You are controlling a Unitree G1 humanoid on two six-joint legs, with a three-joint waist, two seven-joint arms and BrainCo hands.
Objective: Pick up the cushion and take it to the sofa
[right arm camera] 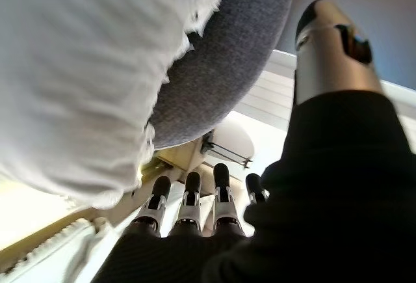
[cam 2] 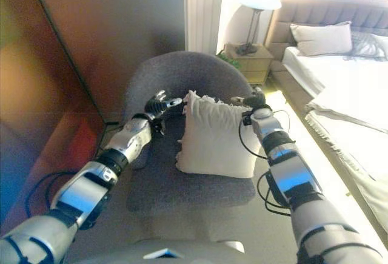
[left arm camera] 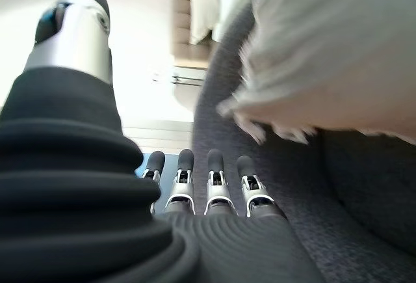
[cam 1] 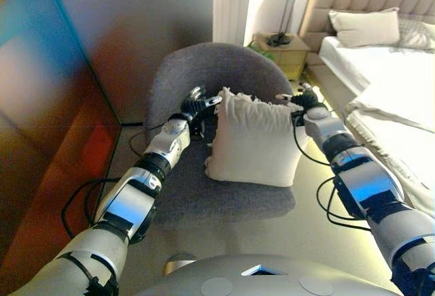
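Note:
A cream cushion (cam 1: 255, 139) with frayed edges stands upright on the seat of a grey upholstered chair (cam 1: 204, 71), leaning on its backrest. My left hand (cam 1: 197, 105) is at the cushion's upper left corner and my right hand (cam 1: 302, 100) is at its upper right corner. In the left wrist view the fingers (left arm camera: 208, 185) are straight and the thumb is spread apart, with the cushion (left arm camera: 325, 55) just beside them. In the right wrist view the fingers (right arm camera: 195, 205) are also straight and the cushion (right arm camera: 78, 81) lies close alongside. Neither hand grips the cloth.
A bed (cam 1: 387, 78) with a pillow (cam 1: 363, 27) stands to the right. A nightstand (cam 1: 285, 52) with a lamp (cam 1: 289, 3) is behind the chair. A dark glossy wall (cam 1: 54, 105) runs along the left. Cables (cam 1: 85, 197) hang from my arms.

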